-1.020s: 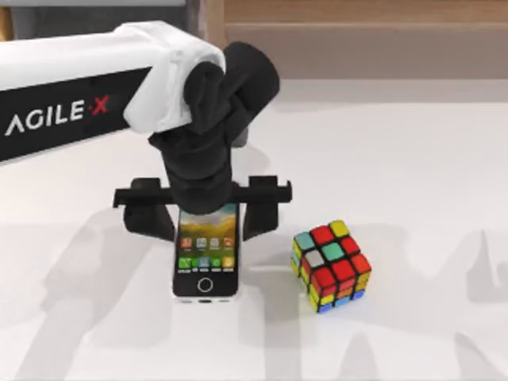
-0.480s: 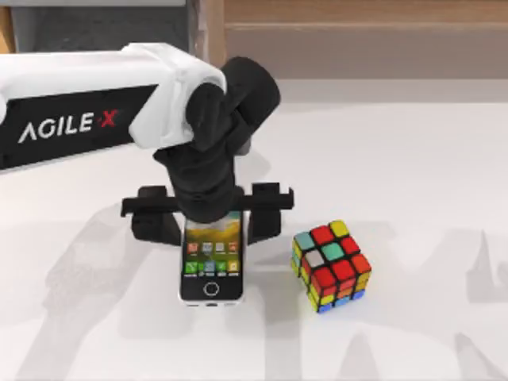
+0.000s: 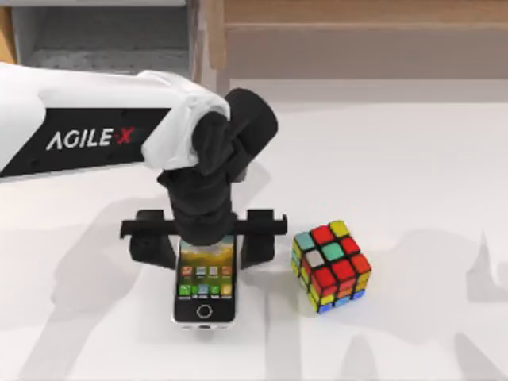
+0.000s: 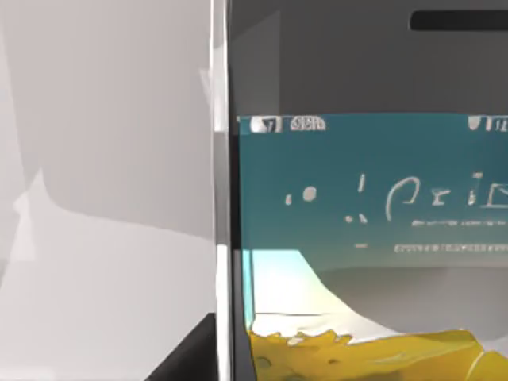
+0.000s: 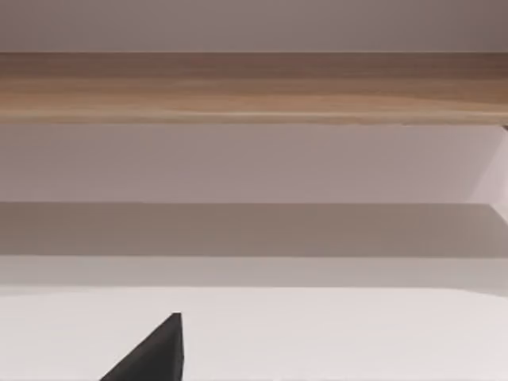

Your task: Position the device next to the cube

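Note:
The device (image 3: 205, 287), a slim phone with a lit icon screen and a round home button, lies face up left of the cube (image 3: 331, 266), a small gap apart. My left gripper (image 3: 204, 242) stands over the device's upper half, a black finger (image 3: 151, 242) on each long side, shut on it. The arm's black wrist hides the top of the device. In the left wrist view the device's screen (image 4: 365, 206) and silver rim (image 4: 222, 190) are seen from very close. The cube sits on the table with red, green, yellow and white stickers facing up.
A wooden ledge (image 3: 357, 40) runs along the back of the white table (image 3: 413, 175). A grey shelf opening (image 3: 103, 48) sits at the back left. My right gripper (image 5: 151, 353) is parked facing the back wall and the wooden strip (image 5: 254, 83).
My left arm has swung toward the table's front edge, carrying the device with it; the device first shifted slightly right, then back left. The cube has not moved.

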Available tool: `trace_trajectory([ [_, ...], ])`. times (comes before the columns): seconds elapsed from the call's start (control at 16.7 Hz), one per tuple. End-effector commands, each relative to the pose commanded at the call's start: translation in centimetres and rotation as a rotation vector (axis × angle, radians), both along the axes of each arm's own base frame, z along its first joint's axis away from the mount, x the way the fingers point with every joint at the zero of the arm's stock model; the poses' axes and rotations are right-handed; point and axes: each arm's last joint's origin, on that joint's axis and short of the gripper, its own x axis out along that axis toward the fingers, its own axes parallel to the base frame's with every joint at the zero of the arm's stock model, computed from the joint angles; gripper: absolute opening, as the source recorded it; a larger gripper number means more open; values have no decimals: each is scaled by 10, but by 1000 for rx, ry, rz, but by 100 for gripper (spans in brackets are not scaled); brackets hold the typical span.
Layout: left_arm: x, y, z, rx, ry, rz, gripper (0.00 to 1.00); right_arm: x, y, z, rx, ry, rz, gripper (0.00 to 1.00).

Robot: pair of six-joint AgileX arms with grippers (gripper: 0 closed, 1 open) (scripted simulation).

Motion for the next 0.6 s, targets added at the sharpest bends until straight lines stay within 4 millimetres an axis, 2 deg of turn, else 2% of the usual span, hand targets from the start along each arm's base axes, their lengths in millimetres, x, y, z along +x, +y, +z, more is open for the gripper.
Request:
trace_trajectory([
  [0.18, 0, 0, 0, 0, 0, 0, 0, 0, 0, 0, 0, 0, 0, 100],
  [0.6, 0, 0, 0, 0, 0, 0, 53, 0, 0, 0, 0, 0, 0, 100],
])
